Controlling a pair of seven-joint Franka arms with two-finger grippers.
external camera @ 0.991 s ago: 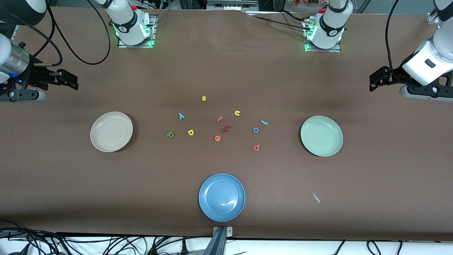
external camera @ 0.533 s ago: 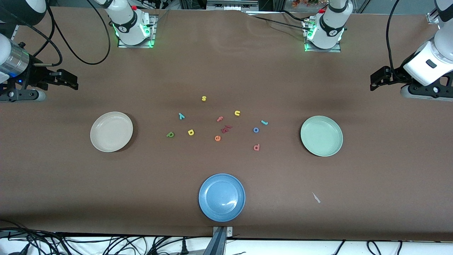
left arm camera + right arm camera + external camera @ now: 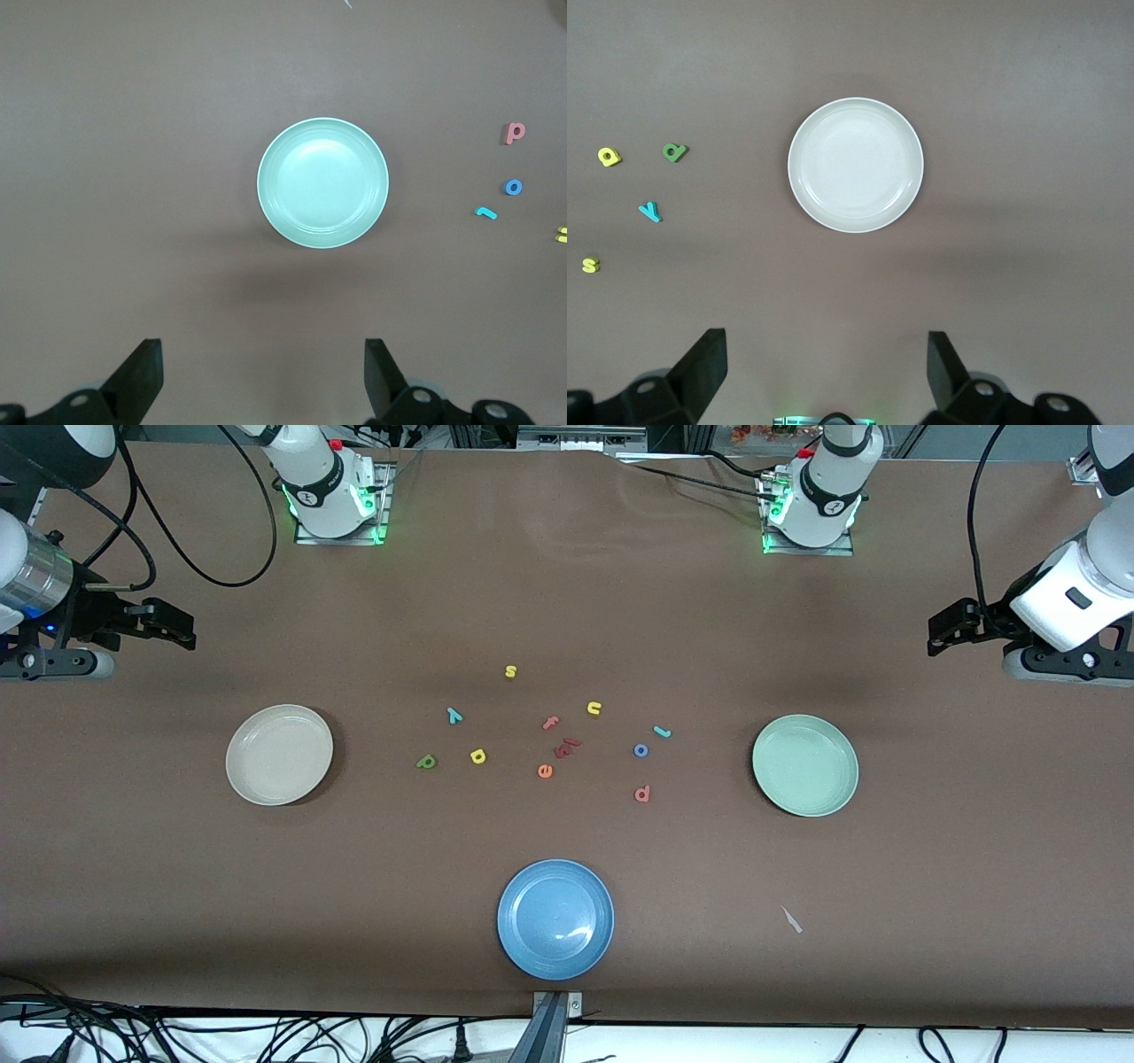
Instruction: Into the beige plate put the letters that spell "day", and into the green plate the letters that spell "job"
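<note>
Brown tabletop (image 3: pixel 567 584), all letters loose at its middle. Beige plate (image 3: pixel 279 755) toward the right arm's end, green plate (image 3: pixel 804 765) toward the left arm's end, both bare. Between the plates: d (image 3: pixel 426 762), a (image 3: pixel 478 756), y (image 3: pixel 454 715) nearer beige; j (image 3: pixel 661 732), o (image 3: pixel 640 750), p (image 3: pixel 642 794) nearer green. Left pincer (image 3: pixel 263 376) hangs near green plate, jaws wide, holding nothing. Right pincer (image 3: pixel 827 372) near beige plate, likewise.

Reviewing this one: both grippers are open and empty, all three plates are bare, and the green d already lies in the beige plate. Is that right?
Not quite. The green d is not in the beige plate; the front view shows it on the table between that plate and the yellow a. The rest holds: the left gripper and right gripper are open and empty, and the green plate and blue plate are bare.
</note>
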